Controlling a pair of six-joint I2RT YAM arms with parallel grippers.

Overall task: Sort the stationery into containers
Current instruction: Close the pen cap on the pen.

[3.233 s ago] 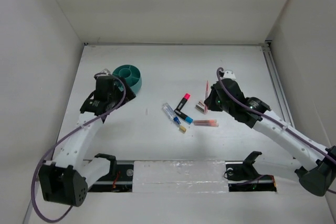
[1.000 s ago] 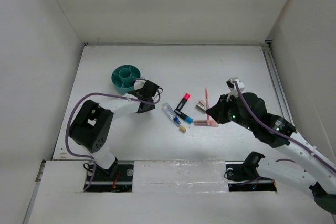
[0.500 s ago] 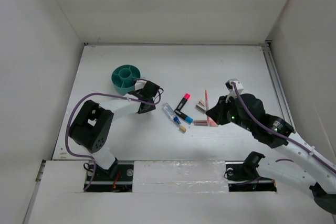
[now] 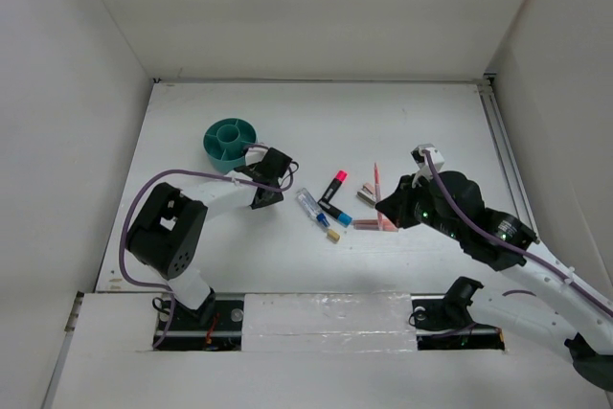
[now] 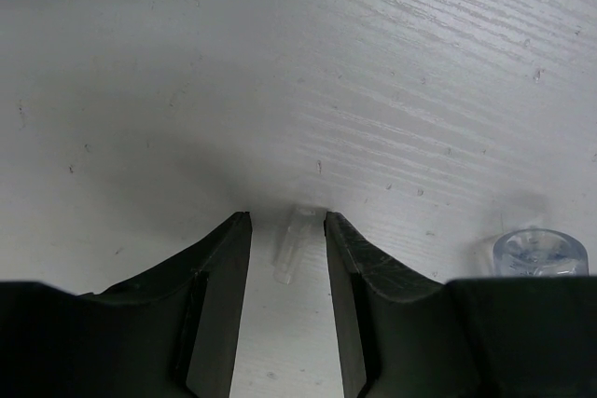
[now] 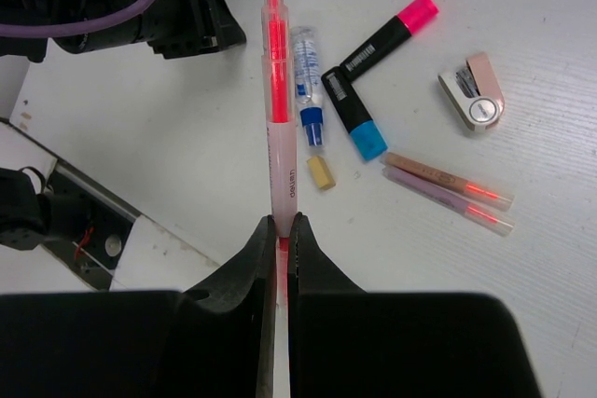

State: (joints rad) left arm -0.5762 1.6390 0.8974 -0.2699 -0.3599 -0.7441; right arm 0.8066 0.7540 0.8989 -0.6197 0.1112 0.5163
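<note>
Thin pink-red pen: clamped partway along its length between the right fingers, which are closed fully on the barrel. The pen lies crosswise to the fingers. In the top view it lies over the middle of the tabletop, pointing toward the far edge.

Loose stationery, mid-tabletop, nearer the near edge than the far one:
- Clear-barrelled pen, just beside the held pen in the right wrist view.
- Black marker with pink cap and blue-capped marker, their black ends meeting.
- Tan eraser block, just beside the blue cap.
- Two thin pinkish pens, side by side and touching.
- Small tan and white item, type not determinable.

Teal organiser cup: upright, toward the far left corner, well apart from the loose group. Contents not determinable.

Left fingers: low over the tabletop between cup and loose group, partly open, gripping nothing. A small clear piece lies on the tabletop in the gap; contact with either finger cannot be confirmed.
</note>
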